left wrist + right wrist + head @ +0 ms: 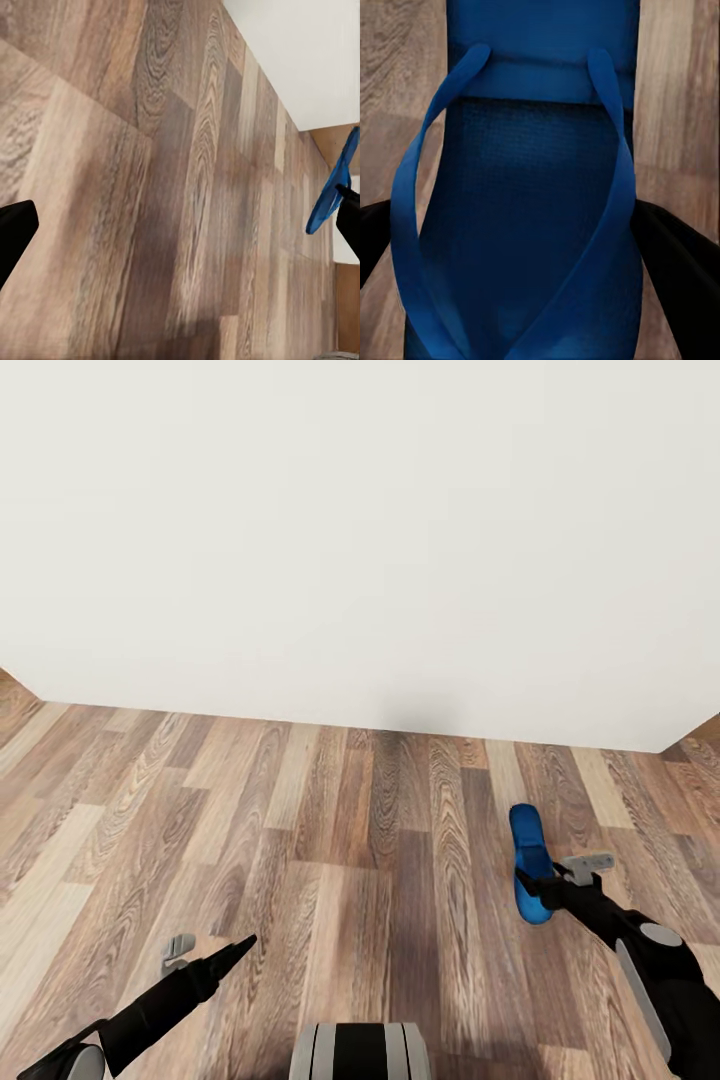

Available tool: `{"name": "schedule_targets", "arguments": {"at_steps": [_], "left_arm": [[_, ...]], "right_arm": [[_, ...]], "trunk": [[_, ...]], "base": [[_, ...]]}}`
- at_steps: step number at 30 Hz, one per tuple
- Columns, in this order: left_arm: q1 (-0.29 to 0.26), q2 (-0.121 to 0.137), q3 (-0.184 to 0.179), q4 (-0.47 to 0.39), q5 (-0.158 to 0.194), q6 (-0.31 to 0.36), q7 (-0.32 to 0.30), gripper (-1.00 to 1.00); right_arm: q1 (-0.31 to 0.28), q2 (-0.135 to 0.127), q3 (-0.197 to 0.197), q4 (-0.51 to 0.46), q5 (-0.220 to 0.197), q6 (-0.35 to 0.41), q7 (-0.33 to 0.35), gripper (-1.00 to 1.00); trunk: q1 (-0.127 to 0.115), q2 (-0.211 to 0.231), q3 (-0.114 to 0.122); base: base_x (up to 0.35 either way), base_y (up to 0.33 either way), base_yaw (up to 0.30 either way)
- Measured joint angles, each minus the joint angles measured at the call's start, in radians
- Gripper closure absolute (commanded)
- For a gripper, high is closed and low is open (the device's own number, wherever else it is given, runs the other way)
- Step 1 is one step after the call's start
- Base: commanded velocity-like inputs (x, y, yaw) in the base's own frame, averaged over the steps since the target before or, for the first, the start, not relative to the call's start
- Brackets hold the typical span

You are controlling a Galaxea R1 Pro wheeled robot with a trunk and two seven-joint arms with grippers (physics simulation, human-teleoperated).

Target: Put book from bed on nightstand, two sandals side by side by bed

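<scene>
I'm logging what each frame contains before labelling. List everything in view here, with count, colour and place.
Sandal: one, bright blue, held at the right end effector above the floor, right of centre in the head view.
Floor: one, brown wood planks, across the lower half of the head view.
Wall: one, plain white, straight ahead, meeting the floor.
Right end effector: one, black with a grey fitting, its fingers on either side of the sandal.
Left end effector: one, black, low on the left, over bare floor, holding nothing; whether it is open is unclear.
Robot base: one, grey and black, bottom centre of the head view.
</scene>
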Motion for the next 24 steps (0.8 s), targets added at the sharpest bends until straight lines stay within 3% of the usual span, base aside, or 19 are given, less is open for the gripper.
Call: {"name": "schedule_targets", "arguments": {"at_steps": [5, 15, 21, 24], "left_arm": [[0.0, 0.0, 0.001, 0.008, -0.001, -0.001, 0.001, -1.0], [0.0, 0.006, 0.007, 0.083, -0.005, -0.057, 0.001, -1.0], [0.0, 0.007, 0.008, 0.158, -0.006, -0.138, 0.002, -1.0], [0.0, 0.007, 0.006, 0.17, -0.029, -0.165, 0.002, -1.0]], "right_arm": [[0.001, 0.0, -0.022, -0.037, 0.001, 0.009, -0.001, 1.0], [0.001, 0.0, -0.029, -0.04, 0.001, 0.012, -0.003, 1.0], [0.001, 0.001, -0.031, -0.038, 0.002, 0.012, -0.004, 1.0], [0.001, 0.003, -0.031, -0.039, 0.003, 0.012, -0.006, 1.0]], "trunk": [[-0.002, 0.001, 0.019], [-0.007, 0.004, 0.058], [-0.009, 0.005, 0.081], [-0.011, 0.006, 0.093]], "base": [[0.0, 0.0, 0.0], [0.0, 0.0, 0.0], [0.0, 0.0, 0.0], [0.0, 0.0, 0.0]]}}
